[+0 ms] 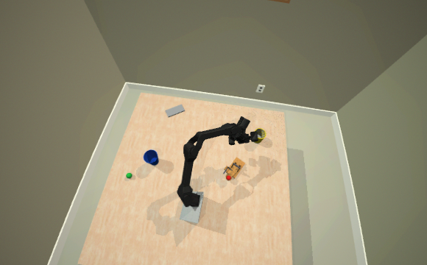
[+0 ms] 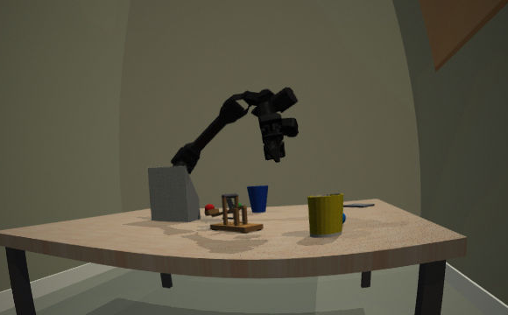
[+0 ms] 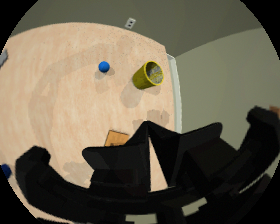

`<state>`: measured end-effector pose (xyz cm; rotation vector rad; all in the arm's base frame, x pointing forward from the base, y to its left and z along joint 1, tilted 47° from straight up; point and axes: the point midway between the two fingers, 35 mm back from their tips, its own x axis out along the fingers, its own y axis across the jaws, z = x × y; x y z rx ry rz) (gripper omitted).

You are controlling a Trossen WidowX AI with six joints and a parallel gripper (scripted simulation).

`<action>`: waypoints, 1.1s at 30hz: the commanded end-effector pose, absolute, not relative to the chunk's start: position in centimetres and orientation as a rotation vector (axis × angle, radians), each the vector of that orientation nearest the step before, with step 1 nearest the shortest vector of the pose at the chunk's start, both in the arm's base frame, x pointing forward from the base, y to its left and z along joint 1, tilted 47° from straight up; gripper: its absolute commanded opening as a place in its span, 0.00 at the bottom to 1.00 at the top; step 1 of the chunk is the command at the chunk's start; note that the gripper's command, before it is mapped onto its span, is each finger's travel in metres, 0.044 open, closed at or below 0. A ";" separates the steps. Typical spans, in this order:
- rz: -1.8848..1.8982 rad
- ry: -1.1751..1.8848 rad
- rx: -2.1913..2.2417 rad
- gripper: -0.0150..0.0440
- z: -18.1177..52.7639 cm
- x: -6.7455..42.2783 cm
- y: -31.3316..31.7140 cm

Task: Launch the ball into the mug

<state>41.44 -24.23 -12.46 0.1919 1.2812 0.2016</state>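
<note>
The wooden catapult (image 1: 236,169) (image 2: 236,217) stands on the table (image 1: 125,221) (image 2: 368,236); only a corner of its base (image 3: 115,139) shows in the wrist view. A red ball (image 1: 228,177) (image 2: 209,207) sits at the end of its arm. The yellow mug (image 1: 260,135) (image 2: 325,215) (image 3: 149,74) stands upright farther out. My gripper (image 1: 252,137) (image 2: 276,158) (image 3: 145,123) is shut and empty. It hangs high above the table, pointing down, between the catapult and the mug.
A small blue ball (image 2: 344,217) (image 3: 104,67) lies beside the mug. A blue cup (image 1: 150,157) (image 2: 257,198) and a green ball (image 1: 129,175) are on the other side. A flat grey plate (image 1: 174,110) (image 2: 358,205) lies far back. The arm's grey base (image 1: 191,213) (image 2: 171,194) stands behind the catapult.
</note>
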 end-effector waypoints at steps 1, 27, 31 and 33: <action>0.277 1.333 0.098 0.25 -12.5 40.0 -22.3; 0.908 1.536 -0.543 0.25 -10.6 28.0 -11.8; 1.025 1.548 -0.637 0.25 -10.1 25.7 -10.6; 1.086 1.552 -0.683 0.25 -9.9 24.5 -10.0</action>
